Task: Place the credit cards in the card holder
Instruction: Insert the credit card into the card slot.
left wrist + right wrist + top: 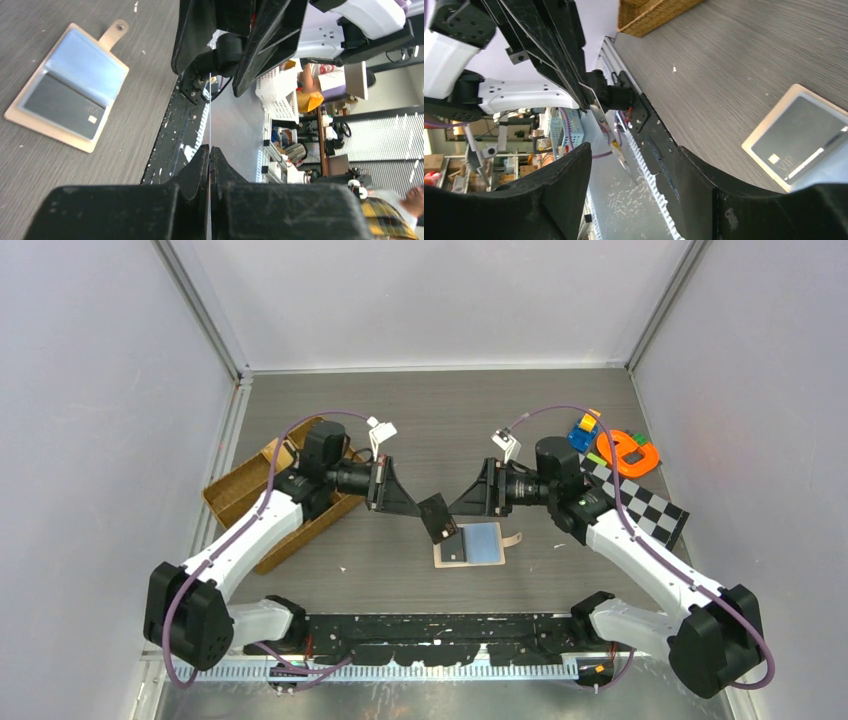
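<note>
Left end effector (210,150) pinches the grey card (436,518) by one edge, right end effector (629,160) gapes open. I worry a handover tug twists it loose, missing the card holder (50,128).

Wicker tray (262,502) sits on the grey counter (430,410), out behind your left jaws. Behind your right jaws you've got a checkerboard (645,505), an orange piece (628,452) just past it, and a blue-and-yellow block (583,430) just beside that.
</note>
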Tool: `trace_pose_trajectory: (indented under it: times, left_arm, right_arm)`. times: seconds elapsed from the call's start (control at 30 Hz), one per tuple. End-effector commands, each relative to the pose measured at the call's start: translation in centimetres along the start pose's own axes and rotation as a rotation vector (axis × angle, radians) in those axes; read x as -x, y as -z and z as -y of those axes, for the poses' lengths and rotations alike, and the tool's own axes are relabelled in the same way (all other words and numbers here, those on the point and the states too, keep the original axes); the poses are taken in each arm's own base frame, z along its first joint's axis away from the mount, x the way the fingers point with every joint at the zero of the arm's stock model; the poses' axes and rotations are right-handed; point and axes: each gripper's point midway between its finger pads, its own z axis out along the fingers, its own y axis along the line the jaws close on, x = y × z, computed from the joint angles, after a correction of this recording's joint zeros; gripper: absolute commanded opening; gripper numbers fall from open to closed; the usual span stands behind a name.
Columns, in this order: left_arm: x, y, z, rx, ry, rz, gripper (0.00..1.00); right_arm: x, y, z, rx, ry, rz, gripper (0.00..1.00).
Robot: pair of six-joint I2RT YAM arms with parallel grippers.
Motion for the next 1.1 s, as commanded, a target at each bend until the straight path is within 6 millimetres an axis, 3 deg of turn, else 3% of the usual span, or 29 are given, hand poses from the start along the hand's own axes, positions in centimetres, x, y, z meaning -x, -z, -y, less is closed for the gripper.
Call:
trace_pose_trajectory:
  times: [0.0,0.13,0.27,0.33,0.37,0.43,0.5,0.67,0.83,0.93,1.07]
  left_arm:
    - [0.4,-0.7,2.2,-0.096,-0.055,-0.001,0.00]
    - [0.7,-1.4,1.5,-0.064,-0.044,0.016,0.00]
    - [1.9,-2.0,1.7,-0.066,-0.049,0.081,0.03]
    - [2.6,-2.1,1.2,-0.029,-0.020,0.123,0.37]
    - [2.9,-2.2,1.0,-0.019,-0.011,0.144,0.50]
    - [3.1,-2.4,1.3,-0.027,-0.010,0.181,0.61]
    - [3.2,-2.6,1.8,-0.051,-0.012,0.203,0.64]
    - [2.4,-3.6,2.4,-0.093,0.023,0.218,0.61]
    - [2.4,-4.1,3.0,-0.131,0.037,0.252,0.37]
    - [2.7,-4.1,3.2,-0.139,0.030,0.269,0.32]
    - [2.8,-4.2,2.8,-0.131,0.036,0.275,0.11]
  right_arm:
    - [0.9,-0.2,-3.8,0.139,0.049,-0.005,0.63]
    - [0.7,-0.6,-4.5,0.170,0.049,-0.021,0.45]
    - [0.9,-0.7,-4.8,0.181,0.047,-0.015,0.14]
    - [1.4,-0.6,-4.9,0.165,0.057,0.022,0.04]
    - [1.7,-0.5,-4.8,0.154,0.065,0.051,0.01]
    - [2.5,-0.2,-5.0,0.142,0.082,0.117,0.00]
    - [3.4,0.1,-5.1,0.134,0.091,0.187,0.01]
    - [4.5,0.6,-6.1,0.184,0.097,0.275,0.01]
    - [4.4,0.4,-5.8,0.183,0.089,0.268,0.00]
    - [4.1,0.4,-5.4,0.162,0.088,0.258,0.01]
    - [3.8,0.6,-4.7,0.121,0.089,0.255,0.02]
